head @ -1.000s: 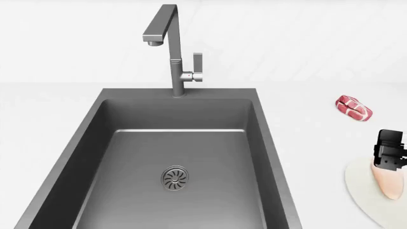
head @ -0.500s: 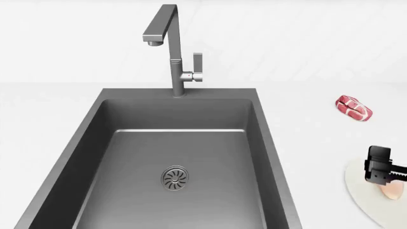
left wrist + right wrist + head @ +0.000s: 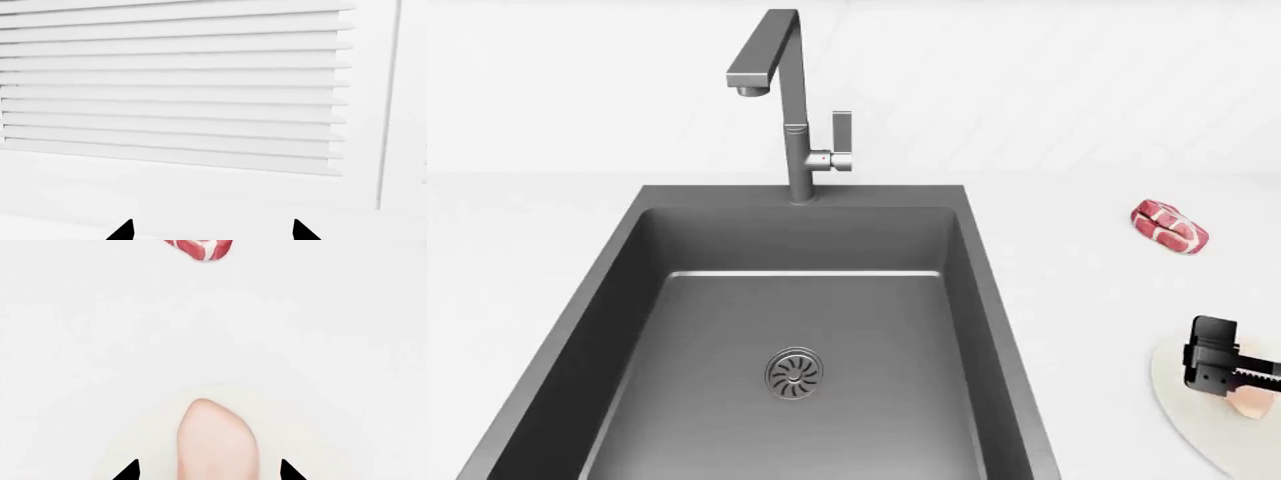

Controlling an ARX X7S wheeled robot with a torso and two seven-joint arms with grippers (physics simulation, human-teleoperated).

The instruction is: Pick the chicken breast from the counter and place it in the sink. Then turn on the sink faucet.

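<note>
The pale pink chicken breast [image 3: 217, 440] lies on a white plate [image 3: 133, 440] on the white counter [image 3: 1081, 250], right of the sink. My right gripper [image 3: 210, 471] is open, its two black fingertips standing on either side of the breast without gripping it. In the head view the right gripper [image 3: 1228, 375] covers most of the breast [image 3: 1252, 402]. The dark grey sink [image 3: 627, 300] with its round drain [image 3: 794, 373] holds nothing. The grey faucet [image 3: 787, 110] stands behind it, its lever [image 3: 841, 135] upright. My left gripper [image 3: 212, 231] is open, empty and faces white slats.
A red, white-marbled meat chunk [image 3: 1169, 226] lies on the counter beyond the plate [image 3: 1181, 420]; it also shows in the right wrist view [image 3: 200, 247]. The sink's right rim lies between the plate and the basin. A white wall backs the counter.
My right gripper has come down and toward the front over the plate, and now hides more of the chicken breast. The breast, sink and faucet have not moved.
</note>
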